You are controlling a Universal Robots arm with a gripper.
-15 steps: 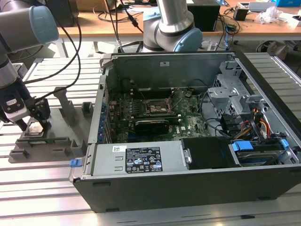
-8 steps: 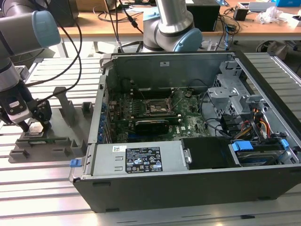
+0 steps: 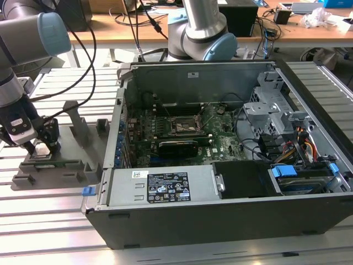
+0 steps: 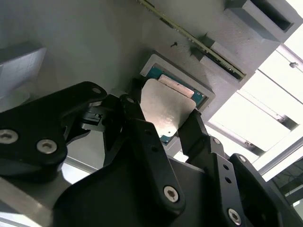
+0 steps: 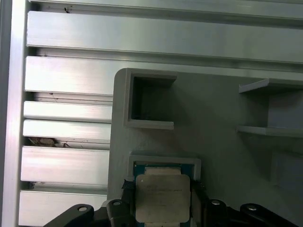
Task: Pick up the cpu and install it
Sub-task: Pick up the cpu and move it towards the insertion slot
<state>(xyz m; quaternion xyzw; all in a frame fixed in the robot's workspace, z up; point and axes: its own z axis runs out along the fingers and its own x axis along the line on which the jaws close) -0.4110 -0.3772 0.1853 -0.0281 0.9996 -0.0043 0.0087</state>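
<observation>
Pincer: the pincer [image 4: 163, 113] is down over the grey plastic fixture [image 3: 71, 160], its two black fingers [image 4: 135, 120] set against opposite edges of the cpu [image 4: 168, 106], gripping it.
Cpu: a flat square chip with a silvery top and a green rim. It sits in or just over a pale-framed square pocket [image 5: 164, 162] of the fixture. I cannot tell whether it has left the pocket floor.
Arm: the arm [image 3: 22, 38] reaches down at the exterior view's left, and dark cables [image 3: 91, 49] loop beside it.
Fixture: it lies flat on the slatted aluminium counter [image 3: 44, 221], just beside the case's side at the exterior view's left. Upright posts [image 3: 74, 118] stand beside the pincer, and an open square recess [image 5: 149, 101] lies near the chip's pocket.
Computer case: the black computer case [image 3: 220, 215] lies on its side with the panel off and the green motherboard [image 3: 220, 143] exposed.
Socket: the dark metal-framed socket [image 3: 185, 126] sits near the middle of the board, well apart from the pincer.
Second arm: the base of another robot arm [image 3: 201, 27] stands behind the case.
</observation>
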